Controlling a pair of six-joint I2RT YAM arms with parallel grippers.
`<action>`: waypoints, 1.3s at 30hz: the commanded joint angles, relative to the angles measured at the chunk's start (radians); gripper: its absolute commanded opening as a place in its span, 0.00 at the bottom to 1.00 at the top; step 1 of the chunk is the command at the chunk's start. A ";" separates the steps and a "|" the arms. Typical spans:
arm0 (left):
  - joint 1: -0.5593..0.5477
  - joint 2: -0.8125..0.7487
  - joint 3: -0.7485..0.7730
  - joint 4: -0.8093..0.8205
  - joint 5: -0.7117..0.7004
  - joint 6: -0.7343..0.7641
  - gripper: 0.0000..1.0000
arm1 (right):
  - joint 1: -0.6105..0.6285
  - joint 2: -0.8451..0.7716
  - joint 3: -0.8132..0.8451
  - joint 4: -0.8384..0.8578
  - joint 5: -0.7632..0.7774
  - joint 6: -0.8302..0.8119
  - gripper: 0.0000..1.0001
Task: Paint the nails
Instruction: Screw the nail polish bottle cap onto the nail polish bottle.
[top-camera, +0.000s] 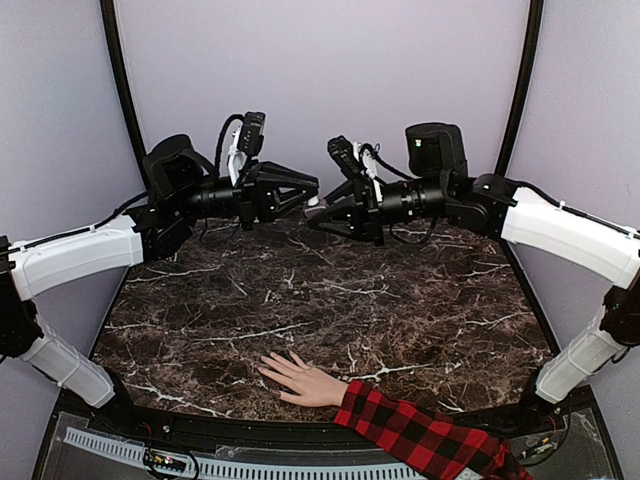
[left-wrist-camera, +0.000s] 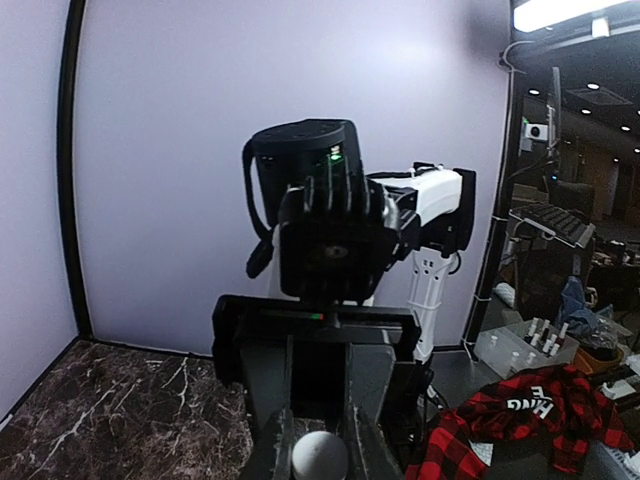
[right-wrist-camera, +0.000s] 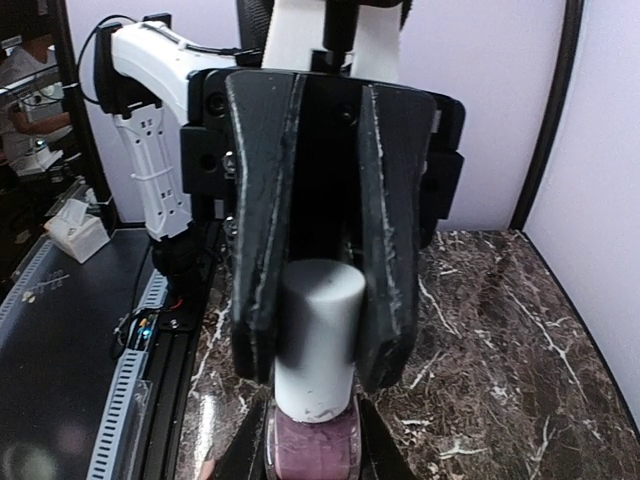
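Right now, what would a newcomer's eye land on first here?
In mid-air over the far side of the dark marble table, the left gripper clamps the white cylindrical cap of a pinkish-purple polish bottle, while the right gripper grips its glass. At the near edge lies a pale mannequin-like hand, spread flat, in a red-and-black plaid sleeve.

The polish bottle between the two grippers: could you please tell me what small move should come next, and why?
Probably a twist of the left gripper to unscrew the white cap it clamps, while the right gripper holds the bottle. The cap sits closed on the bottle, so polish cannot yet reach the hand lying below.
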 joint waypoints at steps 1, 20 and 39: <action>-0.027 0.052 0.007 0.006 0.199 -0.036 0.00 | 0.025 -0.008 0.067 0.106 -0.220 -0.055 0.00; -0.014 0.059 0.043 0.009 0.315 -0.054 0.28 | 0.017 0.013 0.093 0.110 -0.377 -0.032 0.00; 0.030 -0.189 0.016 -0.276 -0.374 0.046 0.54 | 0.035 -0.032 -0.054 0.170 0.399 0.030 0.00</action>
